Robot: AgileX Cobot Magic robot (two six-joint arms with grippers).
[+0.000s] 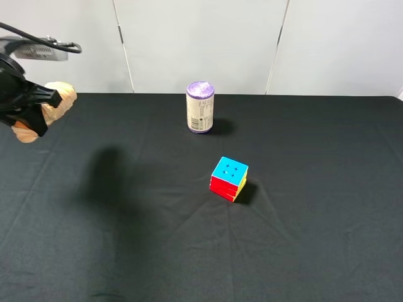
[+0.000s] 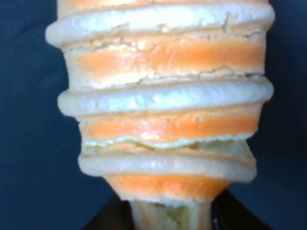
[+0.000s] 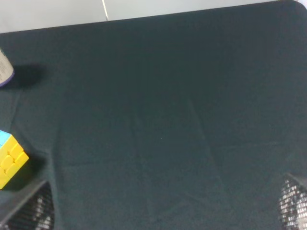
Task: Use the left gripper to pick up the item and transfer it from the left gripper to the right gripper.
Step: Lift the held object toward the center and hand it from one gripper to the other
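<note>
The item (image 1: 62,95), a tan ridged loaf-like toy, is held in the air at the far left of the exterior view. My left gripper (image 1: 30,108) is shut on it, well above the black cloth. In the left wrist view the item (image 2: 163,110) fills the frame, showing orange and cream slice-like ridges. My right gripper (image 3: 160,213) is out of the exterior view. In the right wrist view its fingertips (image 3: 29,211) show only at the frame corners, wide apart and empty, above bare cloth.
A purple-topped can (image 1: 200,107) stands upright at the back middle of the table (image 1: 315,220). A multicoloured puzzle cube (image 1: 228,178) sits near the centre and also shows in the right wrist view (image 3: 9,160). White wall panels stand behind.
</note>
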